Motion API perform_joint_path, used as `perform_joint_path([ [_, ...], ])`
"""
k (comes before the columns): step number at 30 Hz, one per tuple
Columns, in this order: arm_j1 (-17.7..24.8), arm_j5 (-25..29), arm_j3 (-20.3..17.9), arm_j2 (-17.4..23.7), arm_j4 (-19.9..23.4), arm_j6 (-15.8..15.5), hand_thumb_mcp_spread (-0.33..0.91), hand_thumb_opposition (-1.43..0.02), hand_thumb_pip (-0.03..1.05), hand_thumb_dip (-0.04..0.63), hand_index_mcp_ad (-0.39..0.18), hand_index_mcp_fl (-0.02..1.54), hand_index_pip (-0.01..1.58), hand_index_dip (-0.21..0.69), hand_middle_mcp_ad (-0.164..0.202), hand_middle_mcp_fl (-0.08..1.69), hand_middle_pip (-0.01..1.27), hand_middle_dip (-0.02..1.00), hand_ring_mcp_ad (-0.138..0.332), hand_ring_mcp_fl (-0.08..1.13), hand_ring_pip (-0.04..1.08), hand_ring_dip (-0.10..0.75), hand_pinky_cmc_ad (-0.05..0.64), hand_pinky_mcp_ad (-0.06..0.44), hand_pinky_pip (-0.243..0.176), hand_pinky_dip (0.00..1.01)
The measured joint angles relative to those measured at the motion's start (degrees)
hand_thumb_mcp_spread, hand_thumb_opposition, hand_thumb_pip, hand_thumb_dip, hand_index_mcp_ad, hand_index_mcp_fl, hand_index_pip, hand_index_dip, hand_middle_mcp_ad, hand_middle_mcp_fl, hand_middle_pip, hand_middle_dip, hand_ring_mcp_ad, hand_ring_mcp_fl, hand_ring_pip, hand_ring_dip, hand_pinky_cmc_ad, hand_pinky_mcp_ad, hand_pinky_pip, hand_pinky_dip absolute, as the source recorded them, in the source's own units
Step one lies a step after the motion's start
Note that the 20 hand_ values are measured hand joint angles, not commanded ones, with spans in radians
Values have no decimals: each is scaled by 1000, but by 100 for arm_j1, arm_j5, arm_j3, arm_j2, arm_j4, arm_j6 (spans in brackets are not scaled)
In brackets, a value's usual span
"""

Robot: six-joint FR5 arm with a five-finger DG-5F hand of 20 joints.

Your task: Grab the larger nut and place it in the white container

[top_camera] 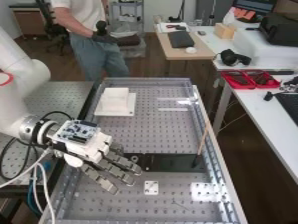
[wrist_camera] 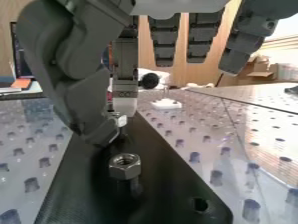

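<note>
My hand [top_camera: 100,154]: open, fingers loose and mostly straight, thumb [wrist_camera: 90,97] bent in with its tip near one finger. Gap narrow there, nothing I'd call a grip. Small pale bit by the thumb tip, can't tell if it's a part or a pad.

Task nut [wrist_camera: 124,166]: on the black plate [wrist_camera: 159,185], just beside my hand, not held. I take it as the larger one; no clear second nut to compare. Step in hand, my guess: line up and pinch. Should widen the thumb gap first, come down with thumb and finger on opposite flats, not corners, and go low enough for the pads to cover the sides. Squeeze gently, check it's seated, then lift straight up. Risks: thumb knocking it over, or polished flats slipping.

Nut: six-sided, shiny metal, round bore, chamfered top edge. Dark shape right under it, stub or reflection, can't tell. Plate: long, flat, dark, faint fine grain, with a round hole [wrist_camera: 201,205]. Thin stick [top_camera: 202,142], brown with a dark end, leans over the plate's far part.

Bench top [top_camera: 106,199]: grey, rows of round holes. White container [top_camera: 115,95]: boxy, matte, on a square base, well apart from the nut. Its opening I can't make out.
</note>
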Motion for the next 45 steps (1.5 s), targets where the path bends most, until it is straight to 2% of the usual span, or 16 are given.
perform_joint_path([
  [4, -21, 10, 0, 0, 23, 6, 387, -913, 691, 283, -87, 5, 1559, 283, 98, 3, 126, 188, 143, 10, 86, 73, 340, 276, -89, 295],
  [18, -43, -8, -21, -18, 84, 23, 387, -904, 698, 284, -87, 10, 1559, 248, 98, 5, 129, 188, 143, 10, 86, 73, 340, 276, -89, 293],
  [25, -50, -28, -21, -29, 103, 39, 382, -901, 696, 283, -86, 157, 1543, 227, 94, 49, 126, 188, 147, 9, 91, 77, 340, 276, -89, 293],
  [28, -49, -25, -19, -35, 106, 34, 377, -890, 686, 281, -84, 159, 1545, 227, 82, 63, 126, 188, 143, 9, 91, 79, 340, 276, -89, 293],
  [43, -61, -22, -10, -18, 155, 98, 372, -899, 658, 279, -54, 290, 1527, 188, 80, 98, 129, 192, 143, 9, 87, 87, 340, 278, -75, 298],
  [45, -64, -28, -4, 16, 161, 104, 354, -892, 588, 281, -54, 401, 1527, 188, 82, 99, 126, 192, 141, 9, 86, 87, 340, 276, -75, 298],
])
